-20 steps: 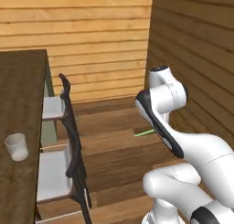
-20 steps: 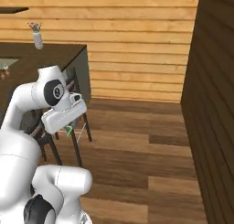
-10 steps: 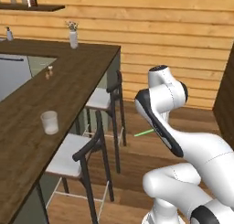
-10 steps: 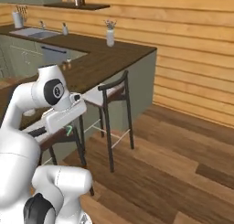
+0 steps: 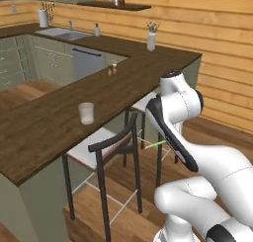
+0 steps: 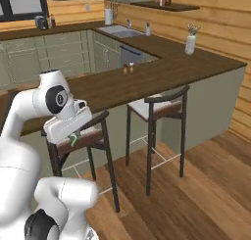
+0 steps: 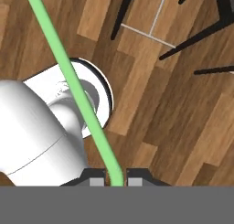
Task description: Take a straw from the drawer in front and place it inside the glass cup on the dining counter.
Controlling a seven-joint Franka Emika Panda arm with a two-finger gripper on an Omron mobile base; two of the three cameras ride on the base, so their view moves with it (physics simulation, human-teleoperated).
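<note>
straw (image 7: 77,93) is sitting pinched between the jaws of the gripper (image 7: 115,181), which are clenching its lower end, the green stick running up and away from them over the wood floor (image 7: 183,109). in the left base view the glass cup (image 5: 86,113) is standing on the dining counter (image 5: 44,127), well apart from the jaws, beyond a black stool (image 5: 106,152).

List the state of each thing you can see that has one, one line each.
straw: held in the tool, its length slanting away over the floor.
tool: shut on the straw.
glass cup: upright on the dining counter, nothing in it.
nearest chair: upright beside the counter.
</note>
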